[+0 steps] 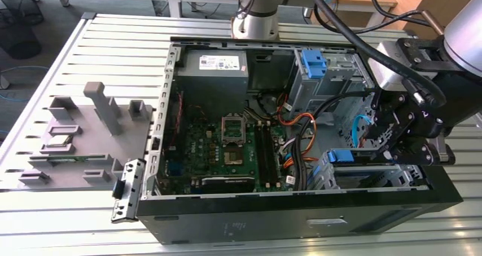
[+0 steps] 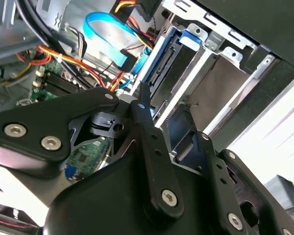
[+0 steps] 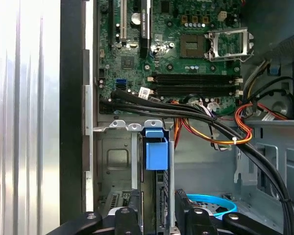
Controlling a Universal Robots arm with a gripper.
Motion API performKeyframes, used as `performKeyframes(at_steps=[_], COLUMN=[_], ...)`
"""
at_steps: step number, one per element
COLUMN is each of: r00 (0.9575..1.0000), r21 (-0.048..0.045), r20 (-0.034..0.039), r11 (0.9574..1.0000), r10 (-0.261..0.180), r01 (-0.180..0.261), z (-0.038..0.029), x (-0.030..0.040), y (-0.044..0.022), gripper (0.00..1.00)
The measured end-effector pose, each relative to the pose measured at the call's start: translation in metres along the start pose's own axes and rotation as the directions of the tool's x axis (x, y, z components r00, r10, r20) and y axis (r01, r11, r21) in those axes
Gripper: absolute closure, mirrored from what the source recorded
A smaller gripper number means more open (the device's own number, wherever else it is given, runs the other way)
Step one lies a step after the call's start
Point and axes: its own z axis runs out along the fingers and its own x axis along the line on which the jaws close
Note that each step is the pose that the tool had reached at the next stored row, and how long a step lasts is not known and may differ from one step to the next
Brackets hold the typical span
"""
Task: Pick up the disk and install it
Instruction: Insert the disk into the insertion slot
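Note:
The disk [image 3: 157, 193] stands on edge in the drive cage [image 3: 115, 161] at the front corner of the open computer case [image 1: 301, 222]. Its blue plastic bracket [image 3: 155, 151] points toward the motherboard. My gripper [image 3: 157, 215] is shut on the disk, one black finger [image 3: 135, 210] on each flat side. In the exterior view the gripper [image 1: 388, 149] hangs over the case's right end, with the blue bracket [image 1: 342, 155] showing just beside it. In the second wrist view the disk [image 2: 159, 73] runs into the metal cage between the fingers [image 2: 144, 105].
Black, orange and red cables [image 3: 206, 122] cross close to the cage, and a blue data cable [image 2: 105, 34] curls nearby. A second blue bracket [image 1: 312, 61] sits in the upper bay. The grey power supply [image 1: 214, 70] is at the far corner. A grey fixture [image 1: 83, 137] stands at the exterior view's left.

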Motion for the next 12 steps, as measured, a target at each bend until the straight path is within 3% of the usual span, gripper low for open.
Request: performKeyframes(at_steps=[2, 12], r00=[0.9996, 0.9996], r21=[0.0019, 0.0021], r20=[0.0003, 0.0005], r11=[0.9996, 0.9996], r10=[0.028, 0.030], r01=[-0.028, -0.030], z=[0.0002, -0.0013], x=[0.0000, -0.0003], y=[0.0001, 0.0001], gripper=[0.58, 0.58])
